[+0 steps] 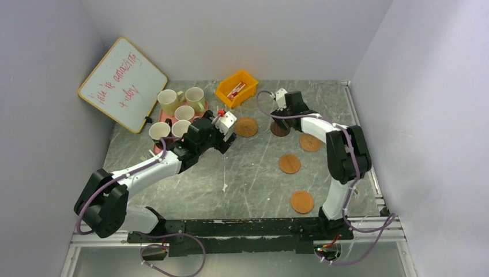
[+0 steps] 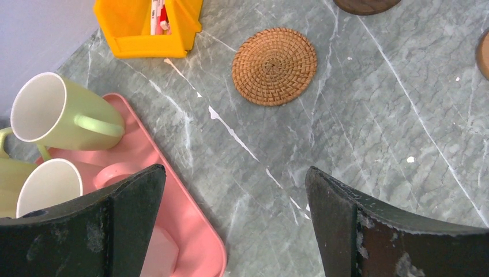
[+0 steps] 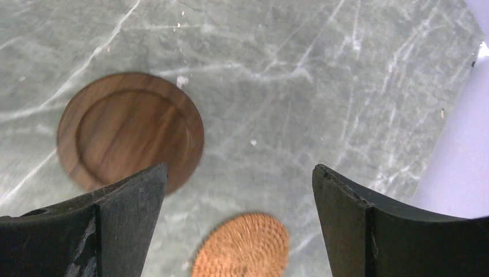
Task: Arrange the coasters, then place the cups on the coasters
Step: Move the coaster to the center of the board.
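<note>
Several cups stand on the pink tray [image 1: 164, 120] at the back left: two pale green cups [image 1: 169, 101] [image 1: 195, 98], two pale pink [image 1: 184, 112] and a black one [image 1: 160, 131]. Coasters lie on the table: woven coaster [image 1: 246, 127] [image 2: 274, 66] [image 3: 245, 248], dark brown coaster [image 1: 280, 129] [image 3: 131, 130], three orange-brown coasters [image 1: 311, 142] [image 1: 289, 164] [image 1: 301, 202]. My left gripper [image 1: 226, 141] [image 2: 233, 170] hangs open beside the tray's right edge, empty. My right gripper [image 1: 275, 118] [image 3: 239, 167] is open above the woven and dark coasters, holding nothing.
A yellow bin [image 1: 236, 88] [image 2: 147, 26] with small items sits at the back centre. A whiteboard [image 1: 123, 83] leans on the left wall. Grey walls close in the left, back and right sides.
</note>
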Tool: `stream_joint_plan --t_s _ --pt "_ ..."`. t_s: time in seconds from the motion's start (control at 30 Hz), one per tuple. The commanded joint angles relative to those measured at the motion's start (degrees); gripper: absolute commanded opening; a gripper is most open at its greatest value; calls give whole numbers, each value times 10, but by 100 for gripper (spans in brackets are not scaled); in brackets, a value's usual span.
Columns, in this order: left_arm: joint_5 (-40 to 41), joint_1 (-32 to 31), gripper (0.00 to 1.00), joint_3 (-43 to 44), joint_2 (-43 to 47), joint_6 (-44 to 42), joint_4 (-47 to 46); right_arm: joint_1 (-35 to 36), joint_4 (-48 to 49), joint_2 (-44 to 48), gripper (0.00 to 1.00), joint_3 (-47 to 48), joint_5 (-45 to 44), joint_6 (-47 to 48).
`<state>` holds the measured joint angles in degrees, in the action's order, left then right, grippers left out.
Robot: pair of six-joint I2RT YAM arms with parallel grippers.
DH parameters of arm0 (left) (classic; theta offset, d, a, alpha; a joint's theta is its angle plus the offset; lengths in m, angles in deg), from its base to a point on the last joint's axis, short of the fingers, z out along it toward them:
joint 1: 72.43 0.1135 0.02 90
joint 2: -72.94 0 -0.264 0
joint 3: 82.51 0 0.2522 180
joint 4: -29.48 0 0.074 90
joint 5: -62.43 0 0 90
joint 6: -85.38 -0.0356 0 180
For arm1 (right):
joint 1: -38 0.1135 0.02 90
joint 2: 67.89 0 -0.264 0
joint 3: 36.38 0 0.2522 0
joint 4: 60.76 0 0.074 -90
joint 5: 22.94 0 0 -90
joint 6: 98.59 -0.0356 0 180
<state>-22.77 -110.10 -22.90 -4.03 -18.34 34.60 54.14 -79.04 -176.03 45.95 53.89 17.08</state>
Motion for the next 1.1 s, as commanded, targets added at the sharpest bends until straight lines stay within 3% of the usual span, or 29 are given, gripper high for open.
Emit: stream_joint_plan --t_s 0.0,0.27,0.57,0.83,1.07 --pt "-1 2 96 -4 15 13 -23 -31 -90 111 100 24 30 4" --pt "-5 2 96 -4 12 14 -23 -107 -81 160 100 -90 52 63" --pt "5 2 96 -4 10 14 -26 -143 -50 146 100 -138 56 80" --pt "9 3 96 -7 11 12 -29 -160 9 76 100 -144 23 91" --pt "11 2 96 -6 5 11 -30 -206 38 5 100 -89 8 94"
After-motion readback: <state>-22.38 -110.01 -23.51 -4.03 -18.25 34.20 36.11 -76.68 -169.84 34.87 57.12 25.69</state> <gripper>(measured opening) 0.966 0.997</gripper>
